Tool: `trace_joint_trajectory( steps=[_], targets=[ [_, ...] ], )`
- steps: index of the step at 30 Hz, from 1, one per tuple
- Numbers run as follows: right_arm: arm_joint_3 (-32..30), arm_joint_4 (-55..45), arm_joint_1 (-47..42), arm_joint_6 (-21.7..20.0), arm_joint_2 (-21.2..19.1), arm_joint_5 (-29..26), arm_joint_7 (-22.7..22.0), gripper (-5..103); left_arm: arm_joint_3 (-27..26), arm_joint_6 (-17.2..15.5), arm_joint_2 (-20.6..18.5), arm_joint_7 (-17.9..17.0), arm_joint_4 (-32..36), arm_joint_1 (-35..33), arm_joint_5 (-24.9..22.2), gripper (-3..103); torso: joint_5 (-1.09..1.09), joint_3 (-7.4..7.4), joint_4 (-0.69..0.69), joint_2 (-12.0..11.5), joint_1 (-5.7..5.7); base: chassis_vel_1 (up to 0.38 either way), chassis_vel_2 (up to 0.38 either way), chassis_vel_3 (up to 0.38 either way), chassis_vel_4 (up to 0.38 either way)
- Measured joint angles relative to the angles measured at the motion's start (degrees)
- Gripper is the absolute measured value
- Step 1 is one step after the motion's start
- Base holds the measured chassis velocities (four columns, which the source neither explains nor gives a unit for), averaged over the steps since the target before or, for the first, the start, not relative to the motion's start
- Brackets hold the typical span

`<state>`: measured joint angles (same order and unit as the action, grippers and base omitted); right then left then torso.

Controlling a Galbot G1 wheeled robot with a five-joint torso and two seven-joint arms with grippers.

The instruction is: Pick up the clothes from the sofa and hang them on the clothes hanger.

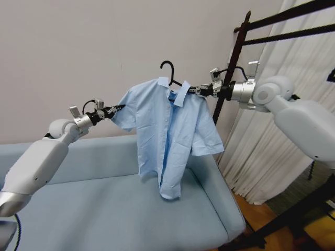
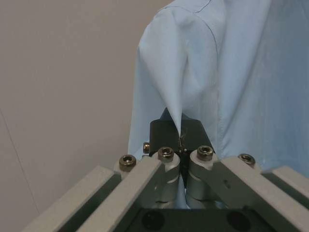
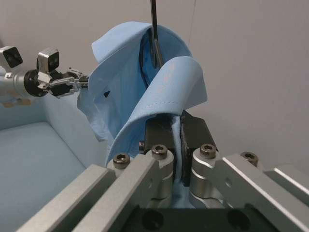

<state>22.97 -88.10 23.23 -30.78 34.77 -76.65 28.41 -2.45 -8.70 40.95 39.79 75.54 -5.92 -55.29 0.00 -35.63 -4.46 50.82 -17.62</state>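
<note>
A light blue short-sleeved shirt (image 1: 167,136) hangs in the air above the sofa, with a black hanger (image 1: 168,70) inside its collar and the hook sticking up. My left gripper (image 1: 116,109) is shut on the edge of one sleeve (image 2: 181,108), holding it out sideways. On the other side my right gripper (image 1: 198,90) is shut on the shoulder by the collar (image 3: 169,92). The right wrist view also shows the hanger's stem (image 3: 153,29) rising from the collar, and the left gripper (image 3: 79,83) farther off.
A pale blue sofa (image 1: 104,209) lies below the shirt. A dark clothes rack (image 1: 238,57) with horizontal bars stands at the right, in front of a white curtain (image 1: 261,157). A plain wall is behind everything.
</note>
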Motion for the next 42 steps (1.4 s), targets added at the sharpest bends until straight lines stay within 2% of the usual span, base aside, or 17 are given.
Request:
trace_joint_trajectory(
  steps=[10, 15, 17, 19, 23, 24, 26, 27, 28, 29, 31, 33, 34, 37, 38, 41, 42],
  targets=[
    [-0.32, 0.02, -0.21, 0.2, 0.33, 0.19, -1.3, 2, -0.32, 0.4, -0.16, 0.78, 0.21, -0.44, -0.05, 0, 0.0, 0.0, 0.0, 0.0, 0.0, 0.0, 0.0, 0.0, 0.0],
    [-0.76, -1.1, -0.27, 0.2, 0.4, -0.45, -2.44, 2, -0.33, -0.05, 0.26, -0.6, 0.66, -0.46, 0.22, -3, 0.0, 0.0, 0.0, 0.0, 0.0, 0.0, 0.0, 0.0, 0.0],
    [-1.26, -2.24, -0.75, 0.07, 0.32, -1.93, -4.36, 2, -0.44, -0.43, 0.51, -2.89, 1.46, -0.7, 0.29, 6, 0.0, 0.0, 0.0, 0.0, 0.0, 0.0, 0.0, 0.0, 0.0],
    [-1.47, -2.51, -1.0, 0.02, 0.3, -2.47, -4.99, 2, -0.52, -0.43, 0.56, -3.79, 1.82, -0.92, 0.28, 6, 0.01, 0.0, 0.0, 0.0, 0.0, 0.0, 0.0, 0.0, 0.0],
    [-2.01, -2.73, -1.5, -0.09, 0.23, -3.06, -5.86, 2, -1.12, -0.45, 0.42, -7.91, 2.96, -1.97, 0.41, 28, 0.0, 0.0, -0.01, 0.0, 0.0, 0.0, 0.0, 0.0, 0.0],
    [-2.01, -2.73, -1.5, -0.09, 0.23, -3.06, -5.86, 2, -1.12, -0.45, 0.42, -7.91, 2.96, -1.97, 0.41, 28, 0.0, 0.0, -0.01, 0.0, 0.0, 0.0, 0.0, 0.0, 0.0],
    [-2.05, -2.71, -1.54, -0.12, 0.28, -3.09, -6.21, 2, -1.83, -0.34, 0.11, -11.7, 4.03, -2.85, 0.72, 40, 0.0, 0.0, -0.01, 0.0, 0.0, 0.0, 0.0, 0.0, 0.0],
    [-2.1, -2.7, -1.58, -0.13, 0.36, -3.09, -6.49, 2, -2.21, -0.33, -0.01, -13.06, 4.67, -3.27, 0.78, 40, 0.0, 0.0, 0.0, 0.0, 0.0, 0.0, 0.0, 0.0, 0.0],
    [-2.26, -2.72, -1.71, -0.16, 0.54, -3.09, -7.07, 2, -2.87, -0.34, -0.19, -15.14, 5.95, -4.01, 0.78, 45, 0.0, 0.0, 0.0, 0.0, 0.0, 0.0, 0.0, 0.0, 0.0],
    [-2.26, -2.72, -1.71, -0.16, 0.54, -3.09, -7.07, 2, -2.87, -0.34, -0.19, -15.14, 5.95, -4.01, 0.78, 45, 0.0, 0.0, 0.0, 0.0, 0.0, 0.0, 0.0, 0.0, 0.0],
    [-2.42, -2.97, -1.94, -0.19, 0.94, -3.17, -8.49, 2, -3.87, -0.47, -0.41, -19.91, 8.61, -5.47, 0.77, 56, 0.01, 0.0, 0.01, 0.0, 0.0, 0.0, 0.0, 0.0, 0.0],
    [-2.51, -3.17, -2.13, -0.2, 1.37, -3.47, -9.99, 2, -4.69, -0.41, -0.43, -24.81, 11.87, -7.1, 0.61, 61, 0.0, 0.0, 0.01, 0.0, 0.0, 0.0, 0.0, 0.0, 0.0],
    [-2.51, -3.17, -2.13, -0.2, 1.37, -3.47, -9.99, 2, -4.69, -0.41, -0.43, -24.81, 11.87, -7.1, 0.61, 61, 0.0, 0.0, 0.01, 0.0, 0.0, 0.0, 0.0, 0.0, 0.0],
    [-2.63, -3.61, -2.51, -0.22, 2.23, -3.82, -12.97, 2, -5.45, -0.85, -0.06, -31.69, 17.34, -9.72, -0.35, 78, 0.01, 0.0, 0.0, 0.0, 0.0, 0.0, 0.0, 0.0, 0.0],
    [-2.63, -3.61, -2.51, -0.22, 2.23, -3.82, -12.97, 2, -5.45, -0.85, -0.06, -31.69, 17.34, -9.72, -0.35, 78, 0.01, 0.0, 0.0, 0.0, 0.0, 0.0, 0.0, 0.0, 0.0],
    [-3.03, -4.35, -2.73, -1.05, 3.36, -4.45, -16.66, 2, -5.7, -1.15, 1.53, -35.79, 22.42, -11.84, -0.58, 93, 0.02, 0.0, 0.0, 0.0, 0.0, 0.0, 0.0, 0.0, 0.0],
    [-3.15, -4.66, -2.72, -1.58, 3.55, -4.72, -17.5, 2, -5.52, -1.43, 2.33, -37.32, 23.85, -12.35, -0.55, 93, 0.01, 0.0, 0.01, 0.0, 0.0, 0.0, 0.0, 0.0, 0.0]
  ],
)
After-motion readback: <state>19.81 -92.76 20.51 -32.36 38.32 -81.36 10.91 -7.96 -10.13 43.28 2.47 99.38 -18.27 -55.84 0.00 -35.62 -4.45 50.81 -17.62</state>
